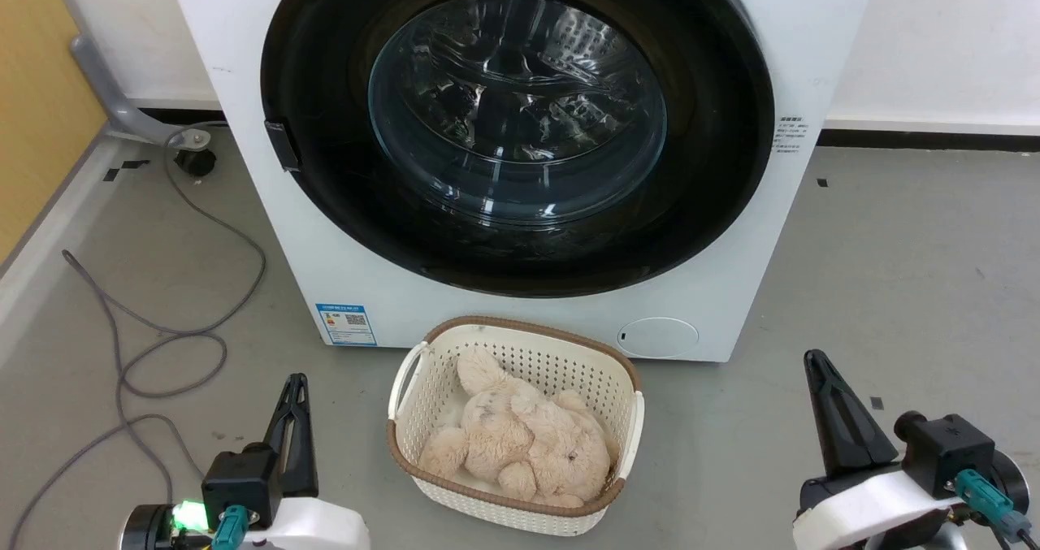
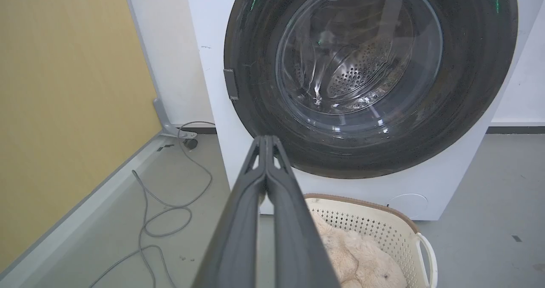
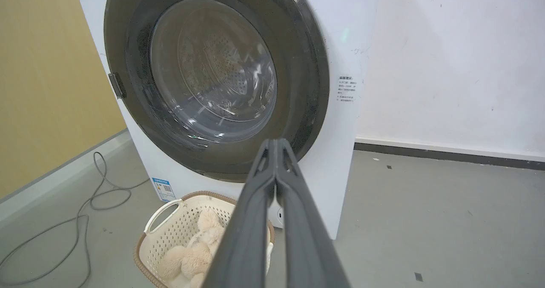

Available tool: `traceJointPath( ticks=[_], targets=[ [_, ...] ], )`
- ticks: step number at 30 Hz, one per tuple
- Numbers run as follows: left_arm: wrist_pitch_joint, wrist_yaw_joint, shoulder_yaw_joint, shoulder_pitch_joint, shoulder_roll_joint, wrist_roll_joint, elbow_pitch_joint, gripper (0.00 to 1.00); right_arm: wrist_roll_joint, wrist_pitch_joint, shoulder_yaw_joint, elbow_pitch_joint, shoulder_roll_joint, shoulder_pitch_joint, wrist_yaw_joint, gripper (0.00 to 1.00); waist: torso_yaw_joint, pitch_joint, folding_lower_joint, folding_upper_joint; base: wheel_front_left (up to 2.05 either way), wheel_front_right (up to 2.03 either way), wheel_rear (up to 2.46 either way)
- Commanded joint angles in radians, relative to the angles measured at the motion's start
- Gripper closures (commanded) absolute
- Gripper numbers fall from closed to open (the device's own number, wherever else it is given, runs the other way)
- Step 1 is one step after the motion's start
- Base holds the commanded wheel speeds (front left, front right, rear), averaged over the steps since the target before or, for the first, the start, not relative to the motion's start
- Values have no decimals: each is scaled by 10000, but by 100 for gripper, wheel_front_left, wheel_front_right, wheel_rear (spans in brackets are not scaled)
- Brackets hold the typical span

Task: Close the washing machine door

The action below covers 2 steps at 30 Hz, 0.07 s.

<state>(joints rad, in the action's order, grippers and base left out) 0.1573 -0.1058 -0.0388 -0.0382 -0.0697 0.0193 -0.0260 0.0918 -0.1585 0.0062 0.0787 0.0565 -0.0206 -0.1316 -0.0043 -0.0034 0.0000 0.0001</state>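
The white washing machine (image 1: pixel 268 233) stands straight ahead in the head view. Its round black washing machine door (image 1: pixel 707 201) lies flat against the front, glossy side out, with the clear glass bowl (image 1: pixel 520 103) at centre and the steel drum behind it. A small latch (image 1: pixel 282 145) sits at the door's left edge. My left gripper (image 1: pixel 294 387) is low at the lower left, shut and holding nothing, well short of the machine. At the lower right my right gripper (image 1: pixel 815 365) is shut too, with nothing in it. The door (image 2: pixel 264 122) (image 3: pixel 306 109) fills the top of both wrist views.
A white wicker-style basket (image 1: pixel 422 371) with a beige plush toy (image 1: pixel 520 440) sits on the grey floor just before the machine, between my grippers. A grey cable (image 1: pixel 175 335) loops on the floor at the left, beside a yellow wall panel (image 1: pixel 32 103). Open floor lies to the right.
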Motion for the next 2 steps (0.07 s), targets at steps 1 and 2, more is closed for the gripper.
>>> traceJointPath(
  ticks=[1, 2],
  targets=[
    [-71, 41, 41, 135, 44, -77, 38, 100, -74, 77, -5, -81, -27, 84, 4, 100, 1, 1, 0, -1, 0, 0, 0],
    [-92, 55, 45, 138, 46, -79, 41, 100, -86, 97, -6, -91, -27, 86, 4, 100, 1, 1, 0, -1, 0, 0, 0]
  ],
)
